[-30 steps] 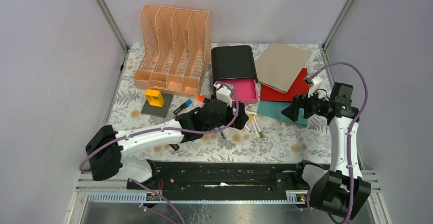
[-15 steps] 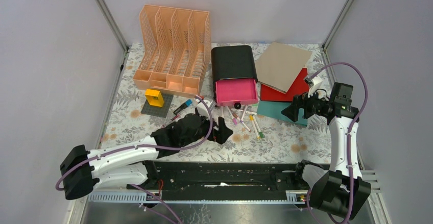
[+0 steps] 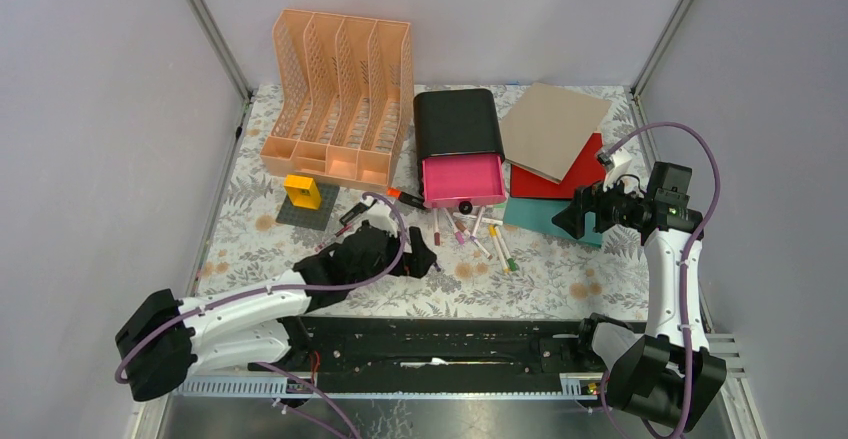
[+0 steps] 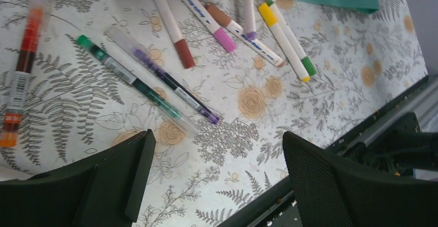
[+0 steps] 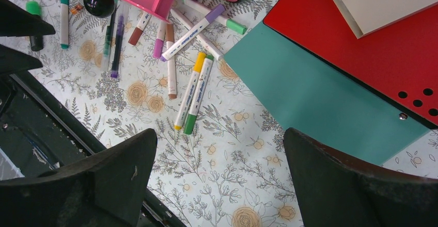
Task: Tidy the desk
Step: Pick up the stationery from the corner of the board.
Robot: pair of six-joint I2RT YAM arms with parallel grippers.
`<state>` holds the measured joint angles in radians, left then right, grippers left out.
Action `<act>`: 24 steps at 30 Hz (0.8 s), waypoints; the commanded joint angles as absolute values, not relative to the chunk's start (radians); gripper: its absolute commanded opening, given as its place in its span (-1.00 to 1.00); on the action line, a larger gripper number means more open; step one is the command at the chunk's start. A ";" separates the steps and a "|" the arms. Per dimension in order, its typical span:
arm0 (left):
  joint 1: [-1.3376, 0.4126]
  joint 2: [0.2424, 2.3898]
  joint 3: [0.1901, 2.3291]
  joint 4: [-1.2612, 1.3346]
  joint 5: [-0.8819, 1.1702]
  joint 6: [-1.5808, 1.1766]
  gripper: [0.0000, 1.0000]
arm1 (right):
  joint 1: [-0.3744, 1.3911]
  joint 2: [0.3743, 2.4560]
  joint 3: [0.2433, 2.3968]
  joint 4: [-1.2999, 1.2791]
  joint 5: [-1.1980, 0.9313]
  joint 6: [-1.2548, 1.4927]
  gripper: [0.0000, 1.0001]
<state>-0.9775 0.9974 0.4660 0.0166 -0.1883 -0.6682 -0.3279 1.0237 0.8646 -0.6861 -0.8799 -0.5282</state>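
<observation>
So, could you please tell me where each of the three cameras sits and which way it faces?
Top external: above and behind the bases, looking down on the desk; left gripper and right gripper show.
Left wrist: on that wrist, facing down at loose markers; its fingers at the bottom.
Right wrist: likewise, over the teal folder; its fingers at the bottom.
Shared: both wrist views show the yellow marker.

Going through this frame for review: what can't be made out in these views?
1. The teal folder: in the top view its right part is behind the right gripper; the left wrist view cuts it off at the top edge.
2. The red folder: partly under the tan sheet in the top and right wrist views.
3. The pens: lettering too small from above, illegible in both wrist views.
</observation>
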 commanded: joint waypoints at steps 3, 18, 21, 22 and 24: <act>-0.912 1.039 0.459 0.090 -0.201 -0.716 0.97 | -0.325 1.009 0.863 -0.670 -0.879 -0.544 0.99; -0.861 0.974 0.558 -0.459 -0.377 -0.978 0.98 | -0.325 1.012 0.861 -0.670 -0.882 -0.545 0.99; -0.862 0.916 0.549 -0.566 -0.410 -1.046 0.97 | -0.325 1.014 0.861 -0.670 -0.883 -0.544 0.99; -0.861 0.903 0.548 -0.603 -0.428 -1.073 0.97 | -0.325 1.014 0.861 -0.670 -0.884 -0.544 0.99; -0.862 0.880 0.545 -0.658 -0.461 -1.117 0.97 | -0.325 1.013 0.861 -0.670 -0.886 -0.544 0.99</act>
<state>-0.8654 0.9260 0.5179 -0.4877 -0.3660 -0.9928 -0.3279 1.0237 0.8642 -0.6861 -0.8795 -0.5304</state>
